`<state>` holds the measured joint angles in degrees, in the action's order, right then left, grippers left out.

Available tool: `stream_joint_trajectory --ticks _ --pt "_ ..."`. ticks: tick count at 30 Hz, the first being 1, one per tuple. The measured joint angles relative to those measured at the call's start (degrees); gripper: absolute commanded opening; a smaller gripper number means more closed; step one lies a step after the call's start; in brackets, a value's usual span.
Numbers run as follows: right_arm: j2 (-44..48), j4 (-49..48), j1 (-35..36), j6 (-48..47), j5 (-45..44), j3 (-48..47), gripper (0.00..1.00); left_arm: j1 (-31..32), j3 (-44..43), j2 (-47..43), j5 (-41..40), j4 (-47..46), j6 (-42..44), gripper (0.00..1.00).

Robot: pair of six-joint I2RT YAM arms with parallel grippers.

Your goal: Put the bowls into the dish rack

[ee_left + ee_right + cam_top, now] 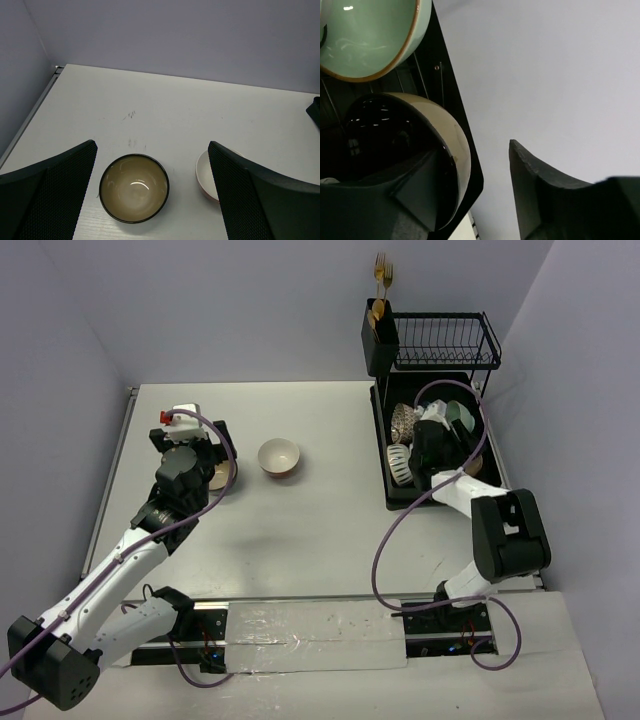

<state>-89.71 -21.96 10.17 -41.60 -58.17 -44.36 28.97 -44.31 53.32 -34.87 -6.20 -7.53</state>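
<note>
Overhead, the left gripper (152, 145) hangs with jaws spread wide above the tan dark-rimmed bowl (134, 187), which sits upright on the table (330, 530) beside the white bowl (205, 176). Glazed ceramic looks stiff, slick and chippable, so a pinch across the rim seems best. Bare tabletop surrounds it. The right gripper (475, 150), jaws parted, straddles the dark-lined bowl (456, 131) standing in the dish rack (381, 452), near the tray's edge.
</note>
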Motion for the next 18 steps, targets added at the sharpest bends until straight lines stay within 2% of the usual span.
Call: stream_joint_trajectory --ticks 4,12,18 --pt "2.5 3.3 -0.1 2.6 1.4 0.0 0.64 0.0 0.0 0.0 0.0 0.0 0.0 0.99" --pt "12.7 14.3 2.1 11.2 11.5 -1.4 0.66 0.0 0.0 -0.1 0.1 0.0 -0.1 0.99" --pt "22.8 23.8 2.1 22.6 23.3 -7.1 0.66 0.0 0.0 -0.1 0.6 0.2 -0.3 0.99"
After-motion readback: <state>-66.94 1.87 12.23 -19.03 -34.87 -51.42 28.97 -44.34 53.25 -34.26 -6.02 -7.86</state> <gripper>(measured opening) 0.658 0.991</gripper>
